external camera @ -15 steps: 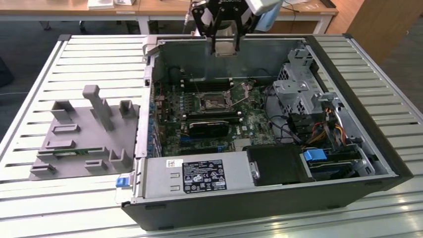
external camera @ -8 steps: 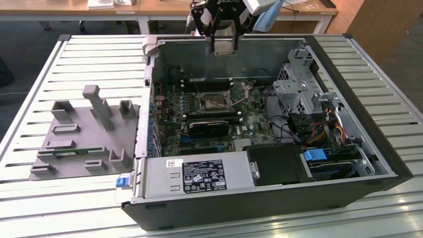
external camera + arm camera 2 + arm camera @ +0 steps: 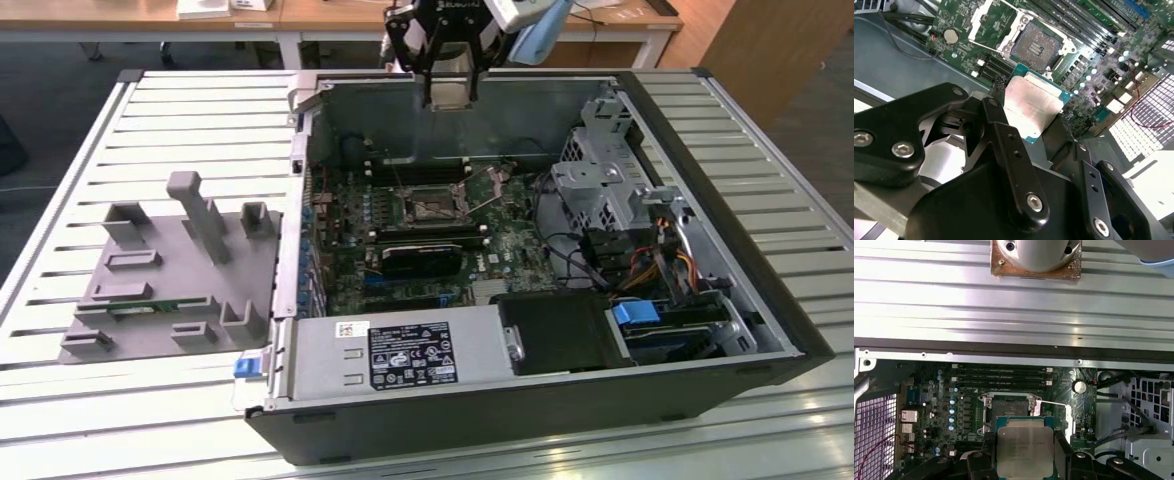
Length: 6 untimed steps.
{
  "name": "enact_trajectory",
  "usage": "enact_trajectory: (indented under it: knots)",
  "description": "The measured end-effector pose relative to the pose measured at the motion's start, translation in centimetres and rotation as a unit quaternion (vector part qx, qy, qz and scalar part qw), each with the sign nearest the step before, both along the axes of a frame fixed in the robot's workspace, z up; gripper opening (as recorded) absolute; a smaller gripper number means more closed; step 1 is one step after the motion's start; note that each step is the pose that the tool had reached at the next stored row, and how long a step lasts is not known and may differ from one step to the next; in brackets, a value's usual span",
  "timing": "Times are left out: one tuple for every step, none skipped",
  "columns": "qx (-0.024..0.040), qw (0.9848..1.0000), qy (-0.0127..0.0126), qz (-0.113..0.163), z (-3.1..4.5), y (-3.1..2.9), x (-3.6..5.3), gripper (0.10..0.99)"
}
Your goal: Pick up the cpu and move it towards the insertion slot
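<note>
At the left of the exterior view sits the grey fixture tray on the slatted table, well apart from where I am working. Moving right, the open computer case lies on its side with the motherboard exposed. My gripper hangs at the upper middle of that frame, above the far wall of the case and not yet over the board's centre.

I am clenched on the cpu: in the second wrist view its silver lid sits at mid-frame between my fingers, pinched by two opposite edges and off every surface. In the first wrist view the chip is at the bottom centre, held flat.

The insertion slot is the silver-framed socket in the middle of the board; in the second wrist view it appears in the upper centre, its dark centre uncovered and its frame flap swung aside. In the first wrist view it lies just beyond the chip.

To do this leg well, I judge I should keep the chip level, hold steady pressure on its edges, stay high enough to clear the socket frame and lever, and square the chip's sides to the socket's sides.
</note>
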<state>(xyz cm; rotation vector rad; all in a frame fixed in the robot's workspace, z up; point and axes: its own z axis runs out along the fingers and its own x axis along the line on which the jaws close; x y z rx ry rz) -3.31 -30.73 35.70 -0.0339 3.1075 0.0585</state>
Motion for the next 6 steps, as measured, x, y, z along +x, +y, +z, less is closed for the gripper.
enact_trajectory:
  knots:
    - [0.0, 1.0, 0.0, 0.0, -0.02, 0.01, 0.0, 0.541]
    - [0.0, 1.0, 0.0, 0.0, -0.01, 0.0, 0.0, 0.541]
    - [0.0, 1.0, 0.0, 0.0, -0.02, 0.01, 0.0, 0.541]
    - [0.0, 1.0, 0.0, 0.0, -0.03, 0.01, 0.0, 0.541]
    - [0.0, 1.0, 0.0, 0.0, -0.03, 0.01, 0.0, 0.541]
    - [0.0, 1.0, 0.0, 0.0, -0.03, 0.01, 0.0, 0.541]
